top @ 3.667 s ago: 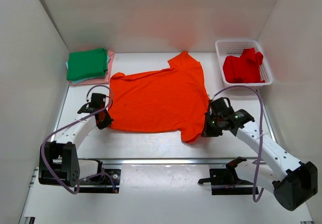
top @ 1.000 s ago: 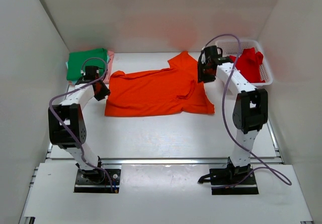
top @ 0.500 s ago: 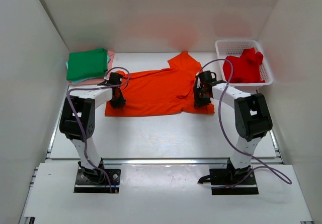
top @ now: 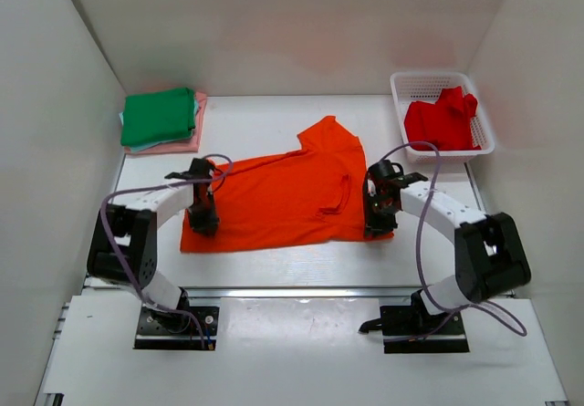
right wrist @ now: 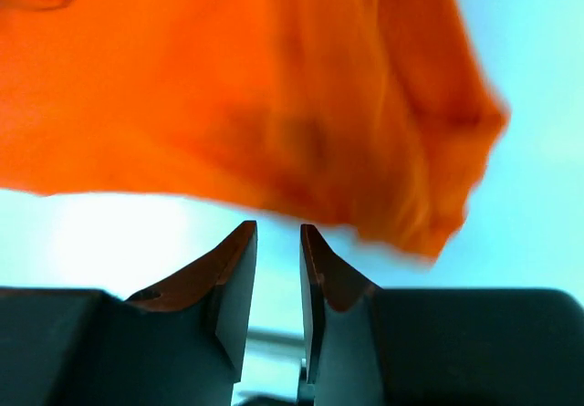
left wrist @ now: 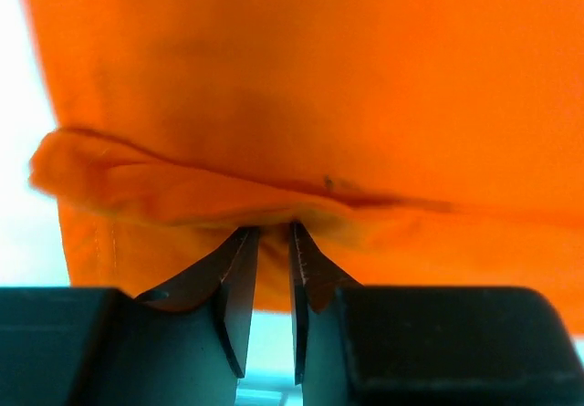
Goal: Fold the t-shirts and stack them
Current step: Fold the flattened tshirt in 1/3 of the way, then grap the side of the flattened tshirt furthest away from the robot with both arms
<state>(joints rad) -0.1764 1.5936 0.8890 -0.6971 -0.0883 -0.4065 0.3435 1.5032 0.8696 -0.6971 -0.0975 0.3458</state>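
Note:
The orange t-shirt (top: 283,196) lies folded in half on the table's middle, with one sleeve pointing to the far side. My left gripper (top: 203,222) is at its near left corner. In the left wrist view its tips (left wrist: 270,228) pinch a raised fold of orange cloth (left wrist: 319,78). My right gripper (top: 374,226) sits at the near right corner. In the right wrist view its jaws (right wrist: 278,226) stand a little apart with only table between them, and the blurred orange cloth (right wrist: 228,87) lies just past the tips. A red t-shirt (top: 440,121) lies in the basket.
The white mesh basket (top: 429,78) stands at the far right. A folded stack with a green shirt (top: 160,117) on top and pink (top: 173,148) beneath sits at the far left. White walls close in the left, right and back.
The near half of the orange shirt was folded over to the far side. Both grippers then came back to the near edge, and the shirt slid toward the near side with them.

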